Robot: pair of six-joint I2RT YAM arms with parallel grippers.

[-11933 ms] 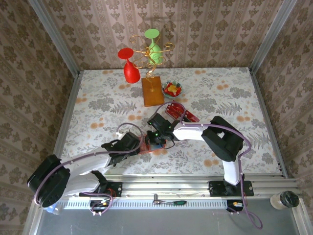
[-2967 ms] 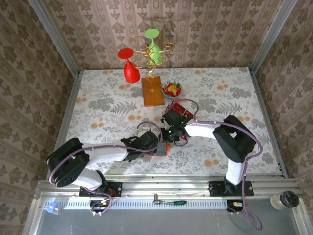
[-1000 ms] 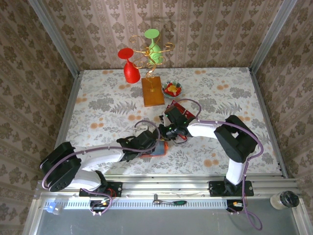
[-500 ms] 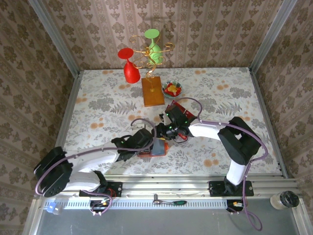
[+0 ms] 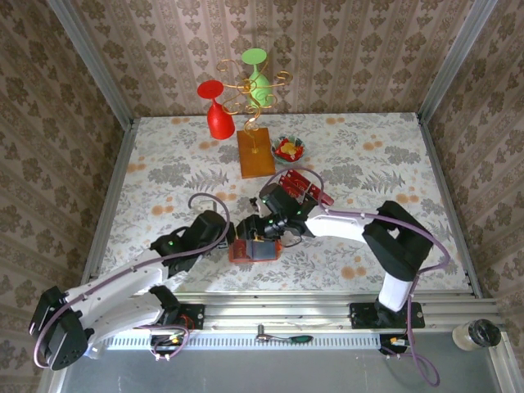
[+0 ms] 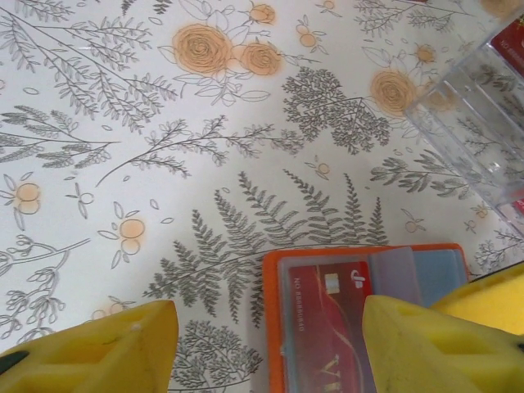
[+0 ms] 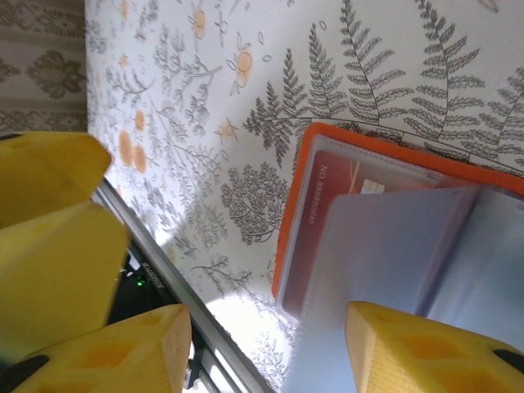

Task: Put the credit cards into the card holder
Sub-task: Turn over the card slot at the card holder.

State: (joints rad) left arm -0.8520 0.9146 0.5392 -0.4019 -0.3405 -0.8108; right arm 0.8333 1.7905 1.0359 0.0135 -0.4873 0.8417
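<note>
The orange folding card holder (image 6: pixel 360 250) lies open with one red credit card (image 6: pixel 327 319) sleeved. The left gripper (image 6: pixel 266 327) and right gripper (image 7: pixel 270 327) straddle it, jaws apart, probably to steady it.

You see an orange card holder (image 6: pixel 273 344) with a red card (image 6: pixel 327 327) inside. The table (image 5: pixel 164 164) is white with grey ferns and orange flowers on it.

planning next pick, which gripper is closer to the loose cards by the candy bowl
Right. The right gripper is over the card holder, just near-left of the loose cards; the left gripper is farther, to the left of the holder.
</note>
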